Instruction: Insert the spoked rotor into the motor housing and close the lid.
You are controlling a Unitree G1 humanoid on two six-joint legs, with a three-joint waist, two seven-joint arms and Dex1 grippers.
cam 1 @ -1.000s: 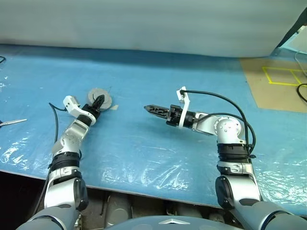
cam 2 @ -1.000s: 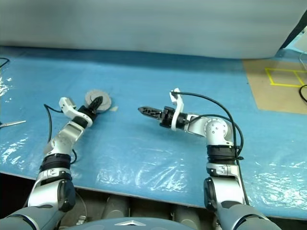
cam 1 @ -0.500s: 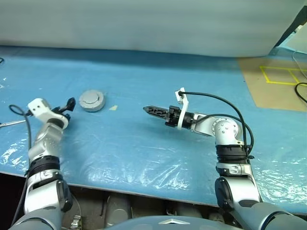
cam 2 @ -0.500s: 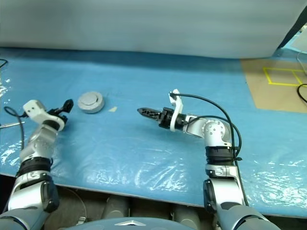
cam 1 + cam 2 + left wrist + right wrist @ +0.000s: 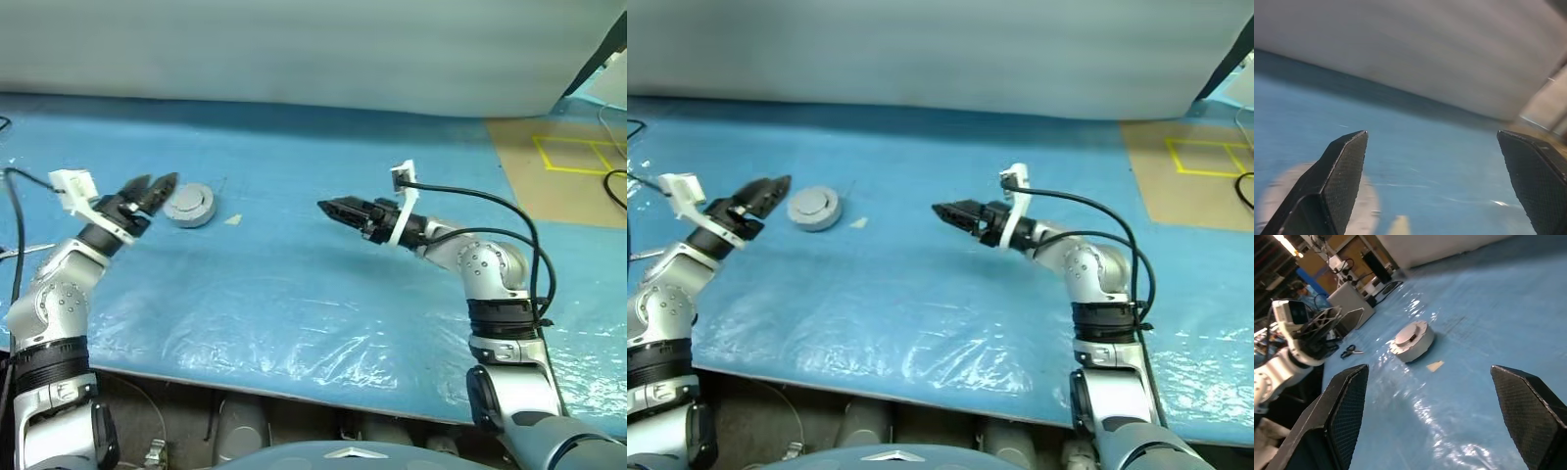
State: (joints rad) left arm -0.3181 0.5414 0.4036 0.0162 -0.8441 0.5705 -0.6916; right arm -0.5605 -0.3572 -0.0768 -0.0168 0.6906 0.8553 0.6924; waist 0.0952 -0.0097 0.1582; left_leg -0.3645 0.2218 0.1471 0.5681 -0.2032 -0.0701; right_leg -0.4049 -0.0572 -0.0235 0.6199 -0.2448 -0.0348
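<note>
Here my left gripper (image 5: 162, 187) hung above the blue plastic sheet (image 5: 294, 294), its two black fingers spread apart and holding nothing, pointed toward the middle of the table. My right gripper (image 5: 942, 211) hung over the sheet's middle, well apart from the left one, aimed leftward; in the right wrist view its fingers (image 5: 1344, 406) stood wide apart with nothing between them. A little farther out sat the motor housing (image 5: 188, 205), a short round grey piece with the lid (image 5: 1411, 335) closed on top, its plain grey face up and a small raised centre showing. It rested flat on the sheet, just beyond my left fingertips and not touching them. A small tan scrap (image 5: 232, 219) lay on the sheet just beside it, toward my right gripper. Scissors (image 5: 1352, 351) lay to the left of the housing in the right wrist view. Farthest off, a pale wall (image 5: 313, 49) ran along the back edge of the sheet.
</note>
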